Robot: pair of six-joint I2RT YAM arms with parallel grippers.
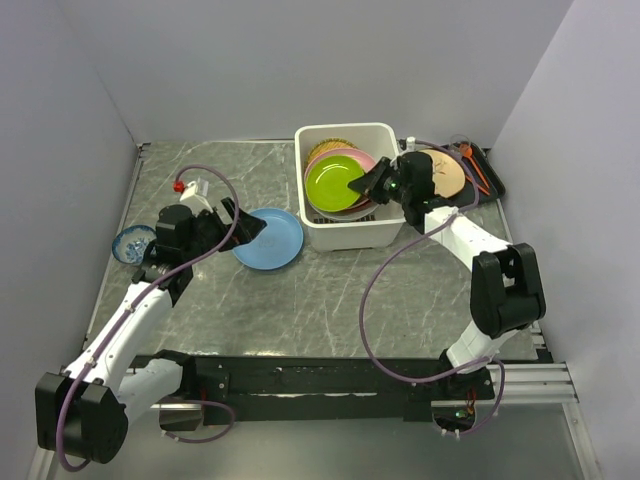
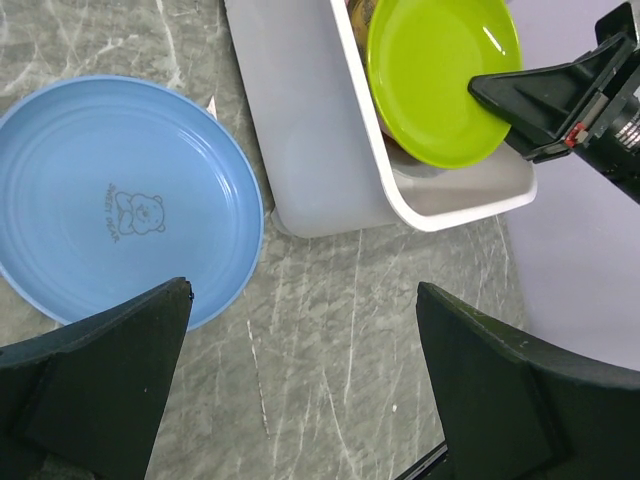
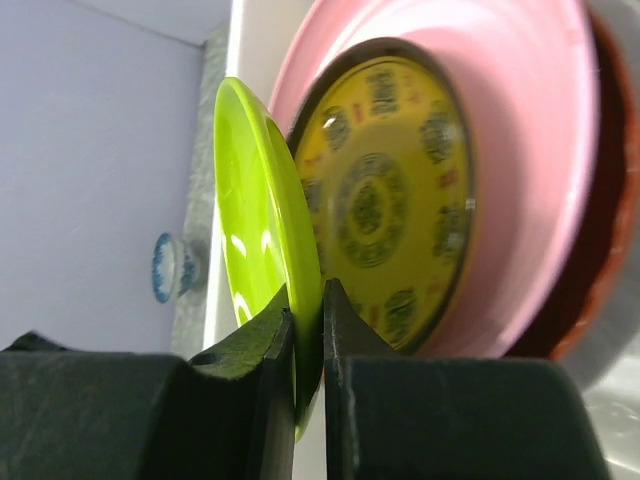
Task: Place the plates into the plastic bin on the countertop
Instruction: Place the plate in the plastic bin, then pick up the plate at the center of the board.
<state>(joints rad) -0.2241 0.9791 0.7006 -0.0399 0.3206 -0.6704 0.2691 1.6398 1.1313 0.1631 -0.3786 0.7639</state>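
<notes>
Where the white plastic bin (image 1: 350, 232) stands toward the back of the grey marble-look countertop (image 1: 330, 300), the right gripper (image 3: 308, 300) has its jaws pinched tight on the rim of a lime-green plate (image 1: 333, 182), held tilted over the bin's opening. Bin contents: a yellow patterned plate (image 3: 385, 200) and a pink plate (image 3: 520, 150) leaning on edge behind the green one, and a red plate (image 3: 608, 240) of which only the rim shows. Blue plate (image 2: 120, 200), small bear mark at centre: flat on the countertop, just left of the bin and outside it. Left gripper (image 2: 302, 290): jaws spread wide, holding nothing, above the edge of the blue plate. Small blue patterned bowl (image 1: 133, 243): at the countertop's left edge. Black tray (image 1: 495, 185): right of the bin, bearing a cream plate (image 1: 450, 175).
</notes>
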